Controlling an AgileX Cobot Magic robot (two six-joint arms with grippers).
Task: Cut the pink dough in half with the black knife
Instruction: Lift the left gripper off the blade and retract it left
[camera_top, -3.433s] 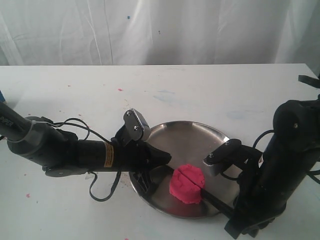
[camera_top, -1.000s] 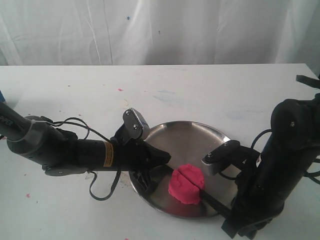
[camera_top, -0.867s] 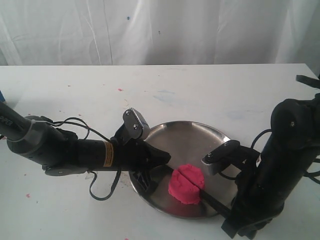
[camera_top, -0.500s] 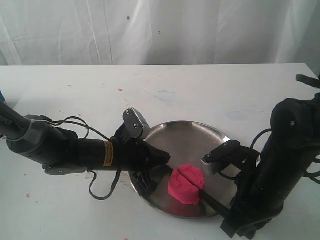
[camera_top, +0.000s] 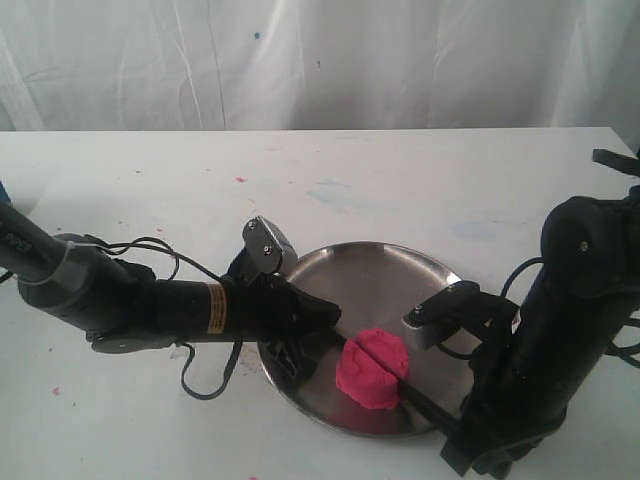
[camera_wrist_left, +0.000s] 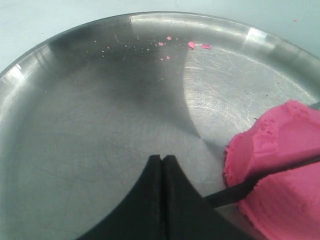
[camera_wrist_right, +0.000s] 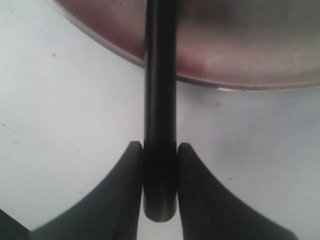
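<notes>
On the speckled white surface (camera_top: 420, 170) before a white curtain (camera_top: 400, 60), right fingers (camera_wrist_right: 125, 190) clamp the black knife (camera_wrist_right: 160, 100); left fingers (camera_wrist_left: 145, 210) pressed together, empty

the plate (camera_wrist_left: 100, 125) is bare metal, shiny, with many fine scratches and a bright rim. the pink dough (camera_wrist_left: 280, 150) looks soft and matt, a little grainy at its edge. the black knife (camera_wrist_right: 160, 90) is smooth with a weak gloss. the left gripper (camera_wrist_left: 161, 162) and the right gripper (camera_wrist_right: 160, 146) look like matt black plastic. the table (camera_top: 400, 170) is white and matt. the curtain (camera_top: 300, 60), across the top of the exterior view, is white cloth with soft folds.
</notes>
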